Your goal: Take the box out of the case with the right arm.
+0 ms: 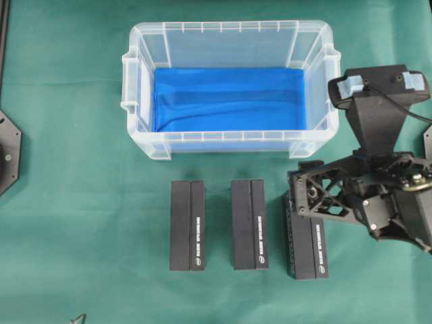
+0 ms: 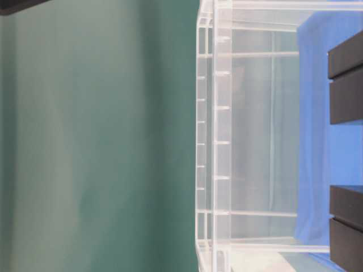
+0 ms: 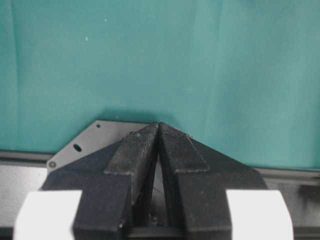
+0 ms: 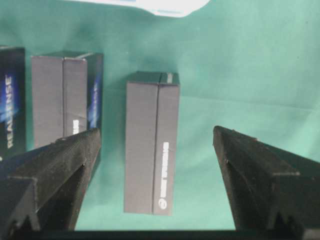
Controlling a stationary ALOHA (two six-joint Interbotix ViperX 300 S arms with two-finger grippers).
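The clear case (image 1: 145, 138) stands at the back of the green table, and inside it I see only its blue lining (image 1: 229, 98). Three black boxes lie in a row on the cloth in front of it: left (image 1: 187, 225), middle (image 1: 249, 224) and right (image 1: 307, 246). My right gripper (image 1: 302, 192) hovers over the far end of the right box (image 4: 151, 165); its fingers are spread wide on either side and hold nothing. My left gripper (image 3: 159, 125) is shut with its tips together, over bare cloth and a grey plate.
A corner of the case (image 4: 165, 6) shows at the top of the right wrist view. The table-level view shows the case wall (image 2: 221, 141) and dark boxes (image 2: 346, 85) at its right edge. A black arm base (image 1: 8, 152) sits at the left table edge.
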